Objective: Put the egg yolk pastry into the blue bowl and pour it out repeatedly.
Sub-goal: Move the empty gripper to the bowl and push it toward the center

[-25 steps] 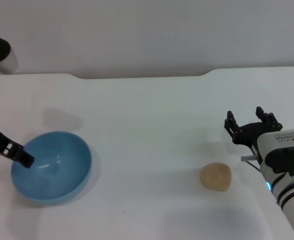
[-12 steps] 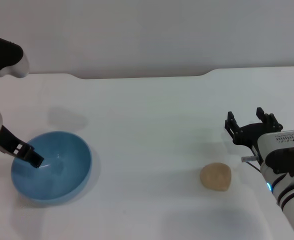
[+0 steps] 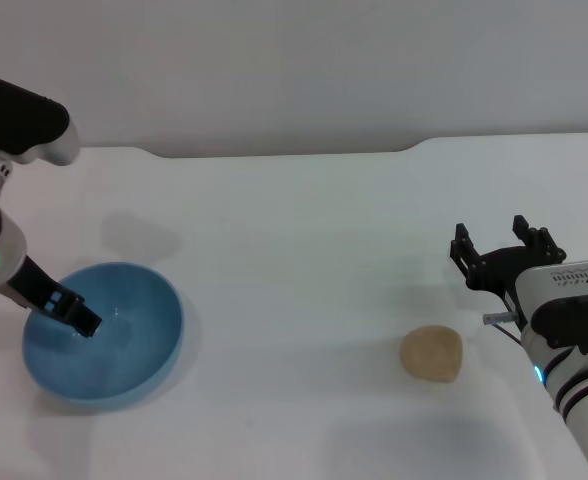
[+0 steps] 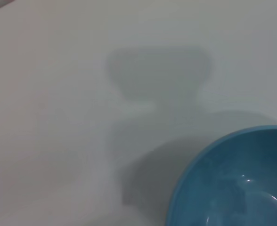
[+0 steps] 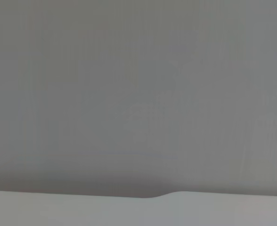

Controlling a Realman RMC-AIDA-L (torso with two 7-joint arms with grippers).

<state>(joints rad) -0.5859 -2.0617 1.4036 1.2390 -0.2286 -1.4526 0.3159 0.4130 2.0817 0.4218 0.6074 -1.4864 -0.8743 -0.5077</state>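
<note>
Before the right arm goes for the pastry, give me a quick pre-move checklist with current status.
1. Pastry on the table, nothing covering it: ok.
2. Right gripper open and empty, beyond the pastry: ok.
3. Bowl upright, no pastry inside: ok.
4. Left gripper out of the bowl: not ok, its tip is over the bowl's inside.
5. Left gripper holding the rim: no.
6. Table between pastry and bowl bare: ok.

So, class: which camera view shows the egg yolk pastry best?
The head view: the egg yolk pastry lies whole on the white table, near the right claw. The left wrist view shows only the blue bowl; the right wrist view shows neither.
</note>
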